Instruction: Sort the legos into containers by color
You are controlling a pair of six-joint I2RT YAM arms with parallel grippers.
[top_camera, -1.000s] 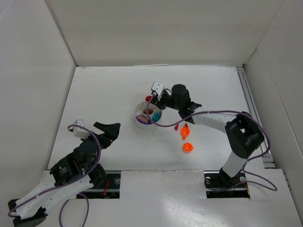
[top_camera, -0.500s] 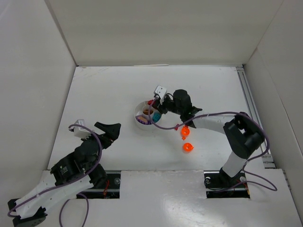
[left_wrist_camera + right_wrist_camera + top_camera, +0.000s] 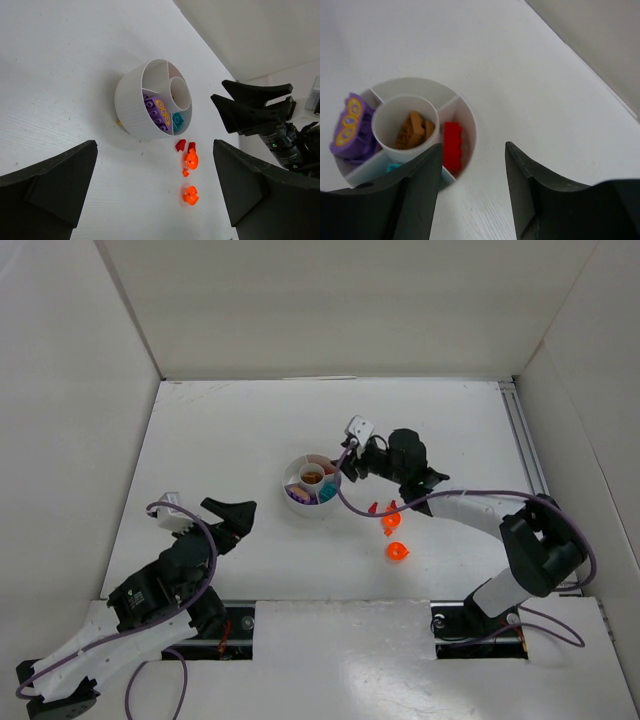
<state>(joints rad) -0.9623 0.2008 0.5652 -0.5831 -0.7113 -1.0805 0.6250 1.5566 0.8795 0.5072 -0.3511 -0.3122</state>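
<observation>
The round white dish (image 3: 300, 502) stands mid-table. In the right wrist view its central cup (image 3: 385, 117) holds brown bricks (image 3: 412, 131); wedges hold a red brick (image 3: 452, 147), purple bricks (image 3: 351, 127) and a teal brick (image 3: 395, 167). On the table right of the dish lie two small red pieces (image 3: 373, 507), two orange rounded pieces (image 3: 390, 521) (image 3: 397, 552) and a tiny orange bit (image 3: 185, 172). My right gripper (image 3: 348, 470) is open and empty just beside the dish's right rim (image 3: 472, 195). My left gripper (image 3: 238, 520) is open and empty, well left of the dish (image 3: 155, 200).
White walls enclose the table on the left, back and right. A rail (image 3: 525, 455) runs along the right edge. The purple cable (image 3: 450, 480) of the right arm hangs over the loose pieces.
My right gripper has drawn back to the right from above the dish. The small red piece seen at its tips earlier is gone from them. The left arm has not moved.
</observation>
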